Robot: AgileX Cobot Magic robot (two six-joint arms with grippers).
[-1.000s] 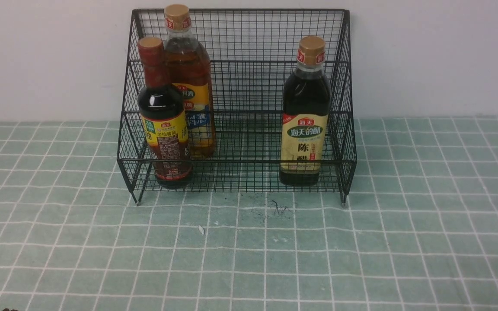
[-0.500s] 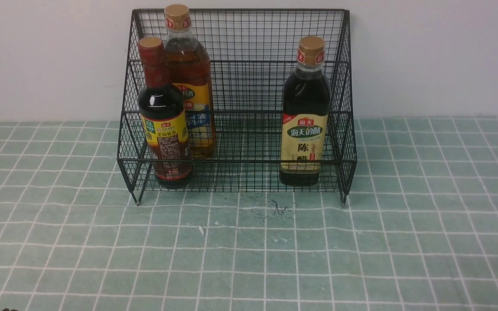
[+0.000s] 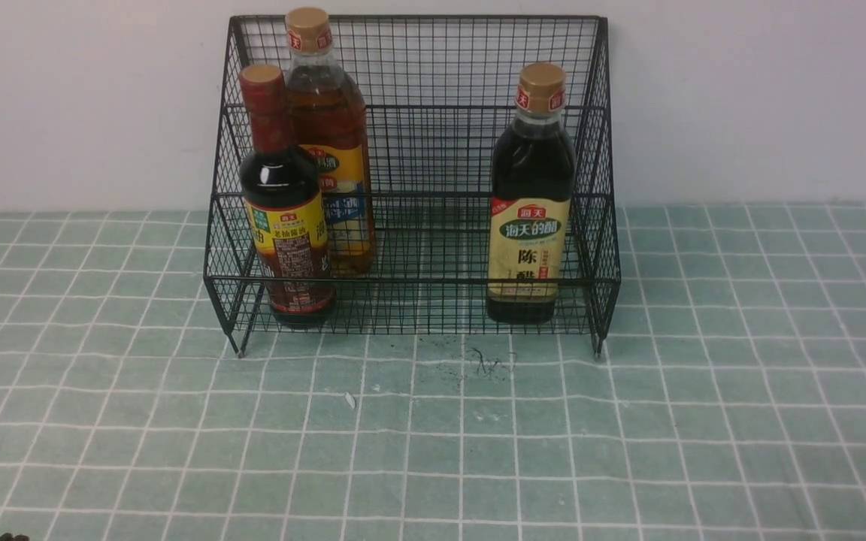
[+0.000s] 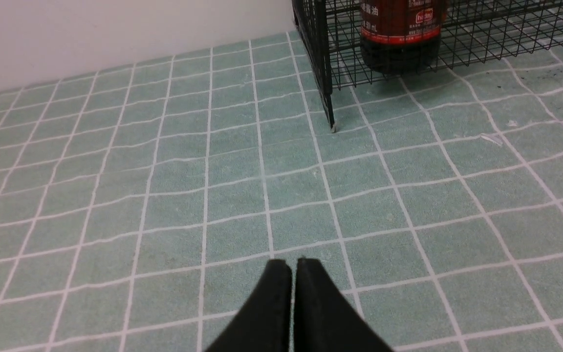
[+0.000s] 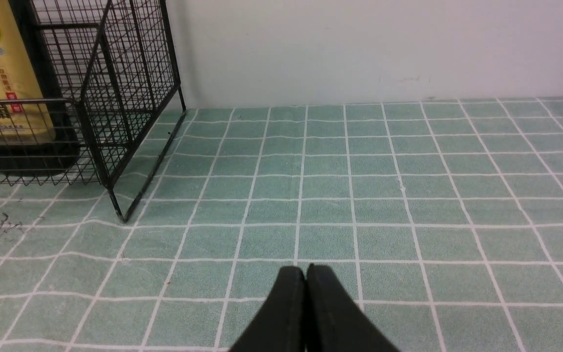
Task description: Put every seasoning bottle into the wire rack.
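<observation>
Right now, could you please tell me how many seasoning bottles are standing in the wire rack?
3. The red-necked dark bottle stands front left in the wire rack, the amber bottle just behind it, and the tan-capped dark bottle front right. None seems hidden.

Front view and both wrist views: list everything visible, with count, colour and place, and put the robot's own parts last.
wire rack: one, black mesh, standing on the cloth against the wall.
red-wrapped bottle: one, dark with yellow label, upright on the rack's lower front tier, robot's left.
amber bottle: one, amber with tan cap, upright behind the red-wrapped bottle.
tan-capped dark bottle: one, dark with yellow label, upright on the lower front tier, robot's right.
tablecloth: one, green with white grid; dark scribble marks before the rack.
wall: one, white, behind the rack.
left gripper: one, black, shut, empty, over the cloth.
right gripper: one, black, shut, empty, over the cloth.
</observation>
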